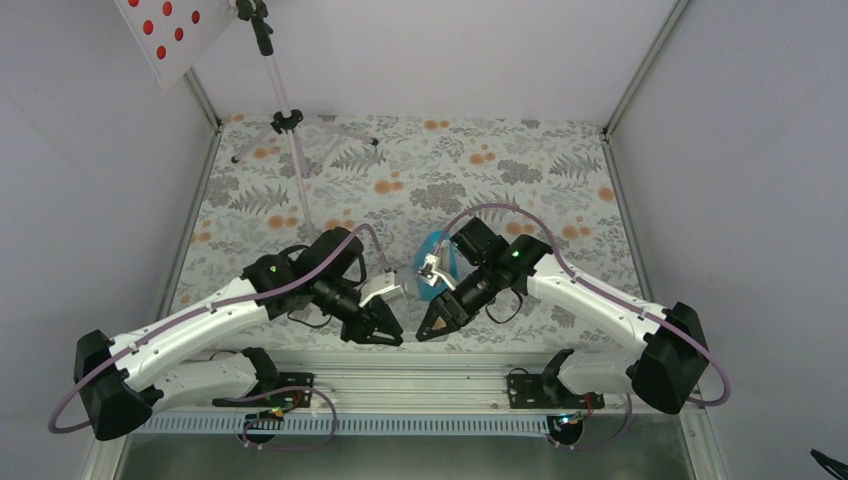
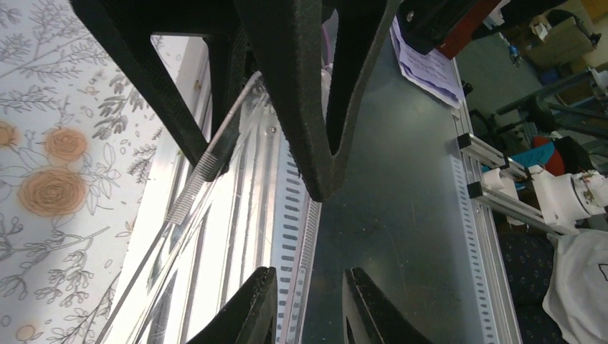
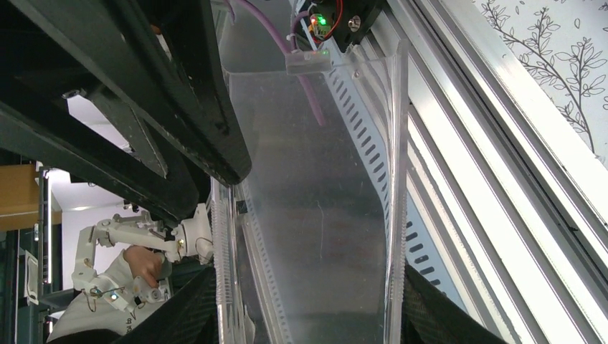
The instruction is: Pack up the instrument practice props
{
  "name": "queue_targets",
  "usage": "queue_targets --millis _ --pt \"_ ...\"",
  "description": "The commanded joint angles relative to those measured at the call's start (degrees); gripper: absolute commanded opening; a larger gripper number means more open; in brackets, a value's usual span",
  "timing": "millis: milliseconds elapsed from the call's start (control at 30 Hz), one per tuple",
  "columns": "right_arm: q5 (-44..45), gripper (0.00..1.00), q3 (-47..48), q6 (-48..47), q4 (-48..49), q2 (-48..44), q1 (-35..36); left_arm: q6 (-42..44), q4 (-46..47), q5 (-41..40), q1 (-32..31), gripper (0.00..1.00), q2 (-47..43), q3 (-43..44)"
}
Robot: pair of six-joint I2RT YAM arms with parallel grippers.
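Observation:
The silver tripod music stand [image 1: 284, 110] stands at the far left corner. Its pale desk [image 1: 165, 35] shows red dots. The turquoise metronome [image 1: 438, 258] sits mid-table, mostly hidden behind my right wrist. Over the near edge, my right gripper [image 1: 428, 328] [image 3: 308, 294] is shut on a clear plastic piece [image 3: 323, 201], its fingers [image 3: 430, 304] pressing the piece's ribbed sides. My left gripper [image 1: 390, 337] [image 2: 310, 279] hangs just left of it, tips facing it. The left jaws stand a narrow gap apart with nothing between them. In the left wrist view the clear plastic piece [image 2: 215, 161] lies left of that gap.
A floral cloth [image 1: 450, 170] covers the table. Aluminium rails [image 1: 420, 365] and a slotted strip [image 1: 400, 424] run along the near edge under both grippers. Grey walls and metal posts [image 1: 640, 70] close the left, back and right sides.

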Motion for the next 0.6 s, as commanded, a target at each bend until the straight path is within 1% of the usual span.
queue_targets --millis 0,100,267,433,467,500,567 --pt "-1.8 0.37 1.5 -0.6 -0.1 0.0 0.5 0.2 0.3 1.7 -1.8 0.21 1.0 -0.1" --pt "-1.9 0.37 1.4 -0.7 -0.1 -0.1 0.4 0.1 0.1 1.2 -2.6 0.15 1.5 0.0" --pt "-1.9 0.37 1.2 -0.9 -0.2 -0.2 0.5 0.1 0.3 2.0 -3.2 0.03 1.9 -0.2" --pt "-1.4 0.38 1.1 -1.1 -0.2 -0.2 0.5 -0.2 0.6 4.3 -3.4 0.02 2.5 -0.6" --pt "-1.2 0.39 1.2 -1.1 0.0 -0.2 0.4 -0.3 0.6 4.5 -3.3 0.02 2.6 -0.7" --pt "-0.6 0.43 1.2 -0.9 0.3 -0.4 0.4 -0.3 0.6 4.6 -3.3 0.02 2.7 -0.8" --pt "2.3 0.55 1.8 0.5 1.3 -1.2 0.2 -0.8 1.2 4.5 -3.3 0.02 2.9 -1.4"
